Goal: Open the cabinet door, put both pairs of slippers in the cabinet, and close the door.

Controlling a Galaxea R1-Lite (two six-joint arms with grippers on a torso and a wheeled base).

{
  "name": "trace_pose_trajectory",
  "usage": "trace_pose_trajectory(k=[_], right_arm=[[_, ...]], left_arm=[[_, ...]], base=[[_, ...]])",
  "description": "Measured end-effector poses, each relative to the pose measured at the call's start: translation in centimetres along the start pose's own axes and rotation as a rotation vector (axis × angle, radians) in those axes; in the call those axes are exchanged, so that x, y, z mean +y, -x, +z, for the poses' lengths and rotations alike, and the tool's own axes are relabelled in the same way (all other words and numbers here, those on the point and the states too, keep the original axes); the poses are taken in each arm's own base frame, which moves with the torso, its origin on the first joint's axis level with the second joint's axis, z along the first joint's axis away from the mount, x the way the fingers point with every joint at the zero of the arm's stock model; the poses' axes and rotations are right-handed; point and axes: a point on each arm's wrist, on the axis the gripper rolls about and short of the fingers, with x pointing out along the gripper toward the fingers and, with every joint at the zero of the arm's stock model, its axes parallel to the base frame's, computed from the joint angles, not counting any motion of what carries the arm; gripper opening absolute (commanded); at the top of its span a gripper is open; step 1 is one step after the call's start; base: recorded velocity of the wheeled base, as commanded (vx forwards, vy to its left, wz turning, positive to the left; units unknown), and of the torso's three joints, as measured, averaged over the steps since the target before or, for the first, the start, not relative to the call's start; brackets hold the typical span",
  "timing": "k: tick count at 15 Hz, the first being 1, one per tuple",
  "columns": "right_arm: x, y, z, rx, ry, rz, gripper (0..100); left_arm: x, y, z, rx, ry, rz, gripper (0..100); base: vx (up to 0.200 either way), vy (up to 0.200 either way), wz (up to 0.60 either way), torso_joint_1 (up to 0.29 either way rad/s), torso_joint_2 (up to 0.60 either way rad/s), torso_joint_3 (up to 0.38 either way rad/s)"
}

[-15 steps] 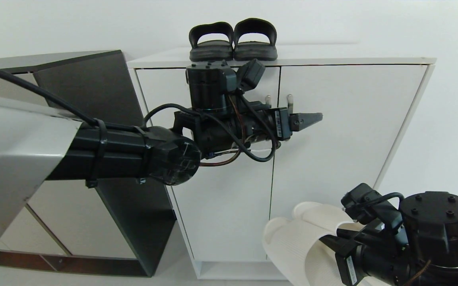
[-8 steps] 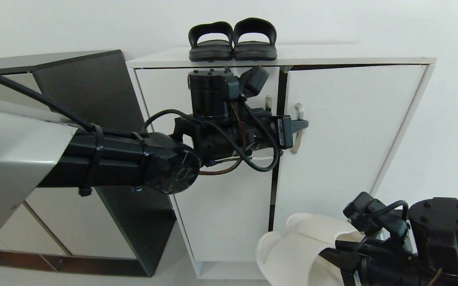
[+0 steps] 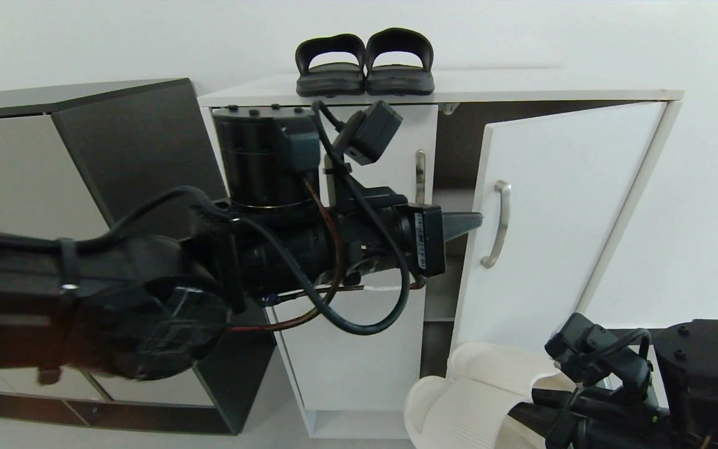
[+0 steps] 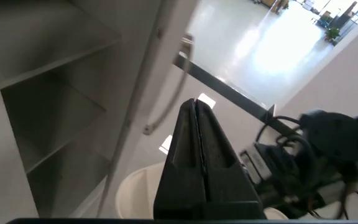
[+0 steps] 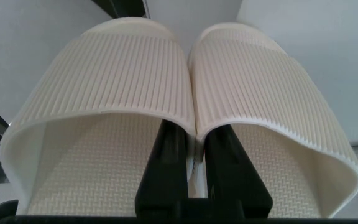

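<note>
Head view: a second ago the cabinet was shut. Now its right door stands well ajar, with a dark gap between it and the left door. Half a second ago the left gripper was at the handle. It has since come off and sits before the cabinet's opening, just beside the door's free edge, jaws clenched on nothing. The opening step looks largely done, though the door may need a wider swing before a pair will pass.

The black slippers sit side by side on the cabinet's top, above the left door, and are not yet handled. The white slippers hang low in front of the cabinet, below the open door, carried by the right gripper.

Left wrist view: the jaws are pressed together with only a thin seam between them. Beyond them are the cabinet's bare shelves and the door's edge with its curved handle. The white pair shows pale below the cabinet's opening.

Right wrist view: the white slippers are cream, with finely ribbed straps and a cross-hatched insole, toes pointing away towards the cabinet. The jaws are grasping the two inner sides, pinched together, so both shoes travel as one. They look soft and light, so the pair could probably sag or splay when pushed onto a shelf.
</note>
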Motion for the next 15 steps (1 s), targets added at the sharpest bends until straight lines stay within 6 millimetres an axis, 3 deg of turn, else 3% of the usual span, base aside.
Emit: trace_pose_trajectory(k=[3, 5, 9, 15], right_arm=[[0.3, 0.1, 0.0, 0.002, 0.008, 0.012, 0], [0.6, 0.1, -0.1, 0.004, 0.015, 0.022, 0], [0.7, 0.1, -0.3, 0.01, 0.017, 0.025, 0], [1.3, 0.2, -0.7, 0.042, 0.033, 0.049, 0]], left_arm=[[-0.2, 2.5, 0.5, -0.018, 0.003, 0.025, 0], [0.6, 2.7, 1.0, -0.035, 0.01, 0.047, 0], [3.0, 0.9, 0.9, -0.048, 0.006, 0.079, 0], [5.1, -2.7, 1.3, -0.075, -0.006, 0.075, 0]], base=[[0.0, 0.0, 0.0, 0.0, 0.0, 0.0], [0.0, 0.0, 0.0, 0.0, 0.0, 0.0], [0.0, 0.0, 0.0, 0.0, 0.0, 0.0], [0.0, 0.0, 0.0, 0.0, 0.0, 0.0]])
